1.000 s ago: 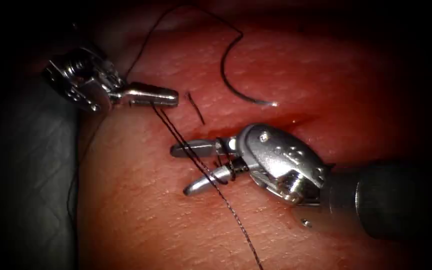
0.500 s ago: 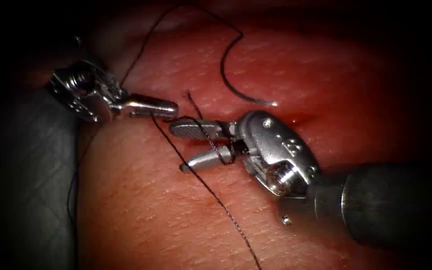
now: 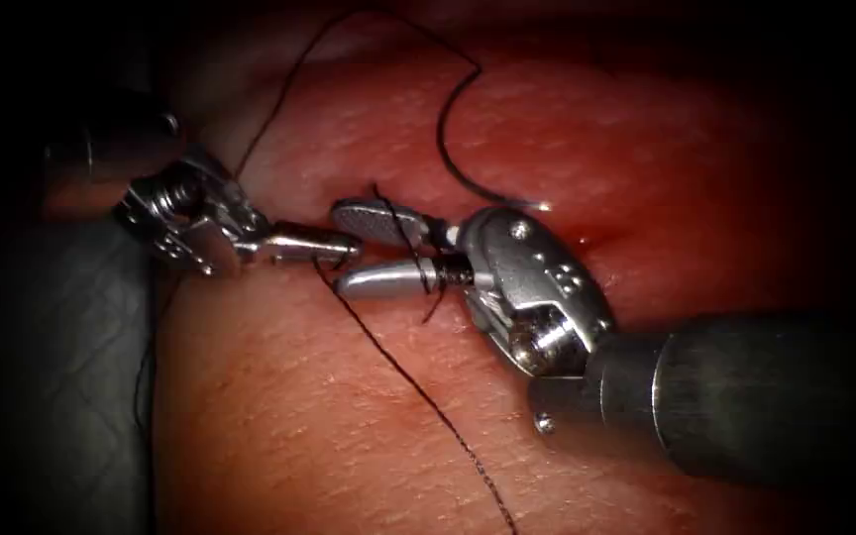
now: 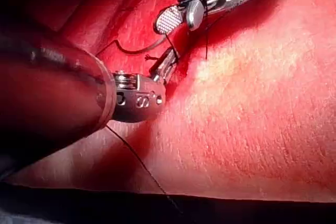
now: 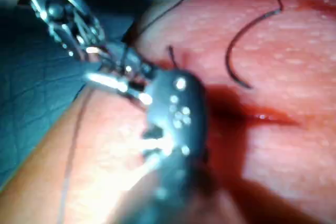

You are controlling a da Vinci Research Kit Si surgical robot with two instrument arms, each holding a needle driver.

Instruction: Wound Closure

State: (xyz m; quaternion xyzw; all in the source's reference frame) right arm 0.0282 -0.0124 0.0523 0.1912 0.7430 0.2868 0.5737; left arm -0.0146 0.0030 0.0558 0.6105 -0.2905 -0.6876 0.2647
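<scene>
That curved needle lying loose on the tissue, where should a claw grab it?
Probably on the needle, at its bowed mid-body, nearer its tail, coming from the left: it lies flat on the tissue, not in it, tip pointing right. Left claw is shut on thread; right claw is open, thread looped round it, holding nothing.

The needle [image 3: 458,149] lies on the tissue [image 3: 646,149], seemingly behind the right pincer [image 3: 374,248].

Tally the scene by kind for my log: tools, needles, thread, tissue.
Silver two-jawed needle drivers: 2, left arm's tool holding thread, right arm's tool open.
Dark curved steel needle: 1, lying free on the tissue.
Black thread: 1.
Red pork-belly tissue: 1.
Total: 5.
</scene>
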